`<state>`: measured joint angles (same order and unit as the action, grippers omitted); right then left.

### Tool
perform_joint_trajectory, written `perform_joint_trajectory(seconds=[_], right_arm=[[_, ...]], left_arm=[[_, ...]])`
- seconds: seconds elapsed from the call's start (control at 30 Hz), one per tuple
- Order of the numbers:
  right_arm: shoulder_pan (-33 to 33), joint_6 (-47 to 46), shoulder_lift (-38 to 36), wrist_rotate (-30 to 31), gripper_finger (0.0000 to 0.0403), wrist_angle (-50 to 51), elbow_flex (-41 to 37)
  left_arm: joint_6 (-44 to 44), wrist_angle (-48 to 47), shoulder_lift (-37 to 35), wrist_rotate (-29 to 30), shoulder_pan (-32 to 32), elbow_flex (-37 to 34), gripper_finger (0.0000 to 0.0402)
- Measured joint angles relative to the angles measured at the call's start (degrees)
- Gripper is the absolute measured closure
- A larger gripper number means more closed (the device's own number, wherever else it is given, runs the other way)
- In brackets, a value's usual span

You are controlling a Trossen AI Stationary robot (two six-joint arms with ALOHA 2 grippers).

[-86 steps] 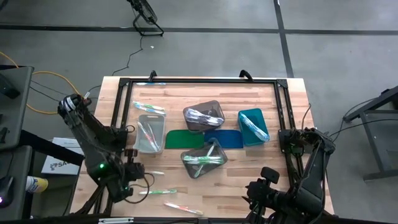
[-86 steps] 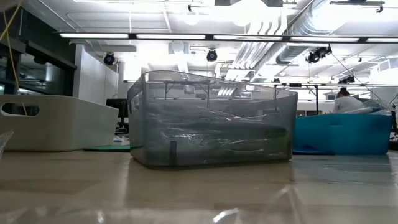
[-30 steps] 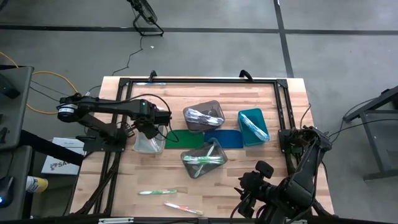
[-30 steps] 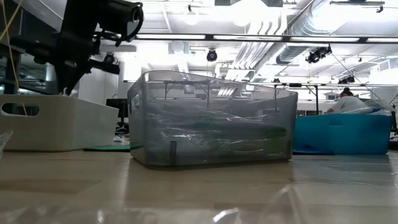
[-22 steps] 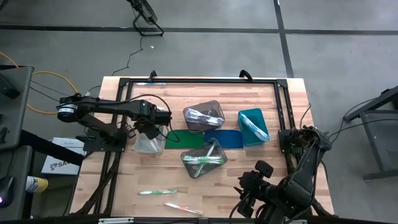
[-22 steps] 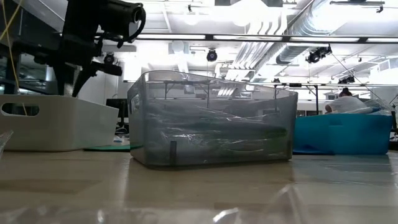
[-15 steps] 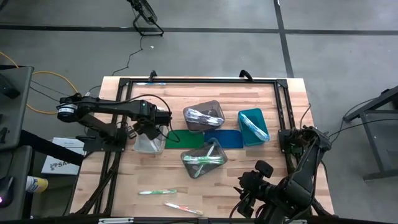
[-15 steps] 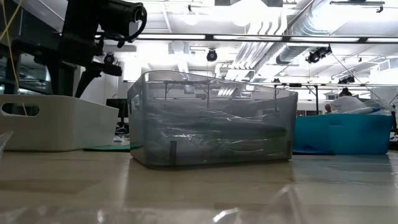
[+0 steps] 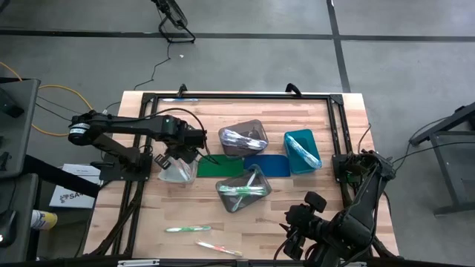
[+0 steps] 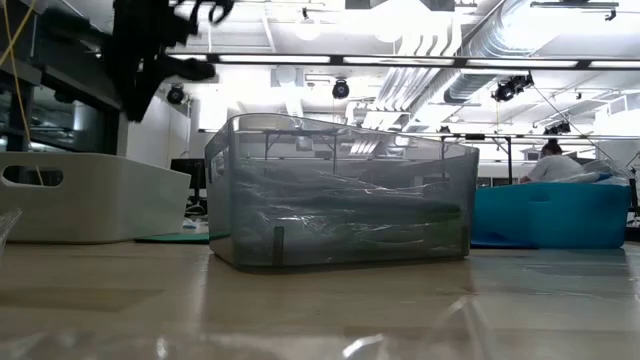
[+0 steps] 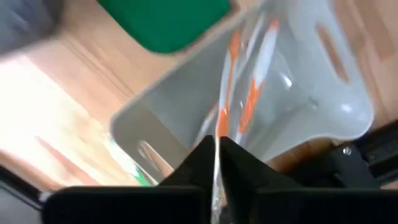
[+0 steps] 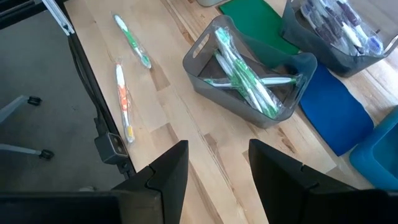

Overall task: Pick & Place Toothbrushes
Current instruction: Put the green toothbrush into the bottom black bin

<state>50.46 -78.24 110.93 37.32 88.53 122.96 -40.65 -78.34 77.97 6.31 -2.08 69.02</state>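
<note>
Toothbrush with orange accents lay in the pale bin at the table's left, just beyond the left gripper, whose fingers stood almost together above it (whether they pinched its clear wrapper could not be told). If the wrapper clung, a rising arm might drag it back out. The right gripper waited partly open near the front edge

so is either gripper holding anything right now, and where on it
The left gripper, over the white bin, has its fingers close together; whether a wrapper is pinched there cannot be told. The right gripper is open and empty.
</note>
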Motion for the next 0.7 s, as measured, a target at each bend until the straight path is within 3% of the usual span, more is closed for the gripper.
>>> perform_joint_trajectory(seconds=[0.27, 0.7], right_arm=[[0.02, 0.26, 0.0, -0.02, 0.0241, 0.0, 0.0], [0.04, 4.39, 0.0, 0.02, 0.0241, -0.2, -0.01]], left_arm=[[11.31, 2.84, -0.02, 0.23, 8.22, 4.69, 0.04], [35.63, 12.23, 0.24, 1.18, 29.59, 4.67, 0.0401]])
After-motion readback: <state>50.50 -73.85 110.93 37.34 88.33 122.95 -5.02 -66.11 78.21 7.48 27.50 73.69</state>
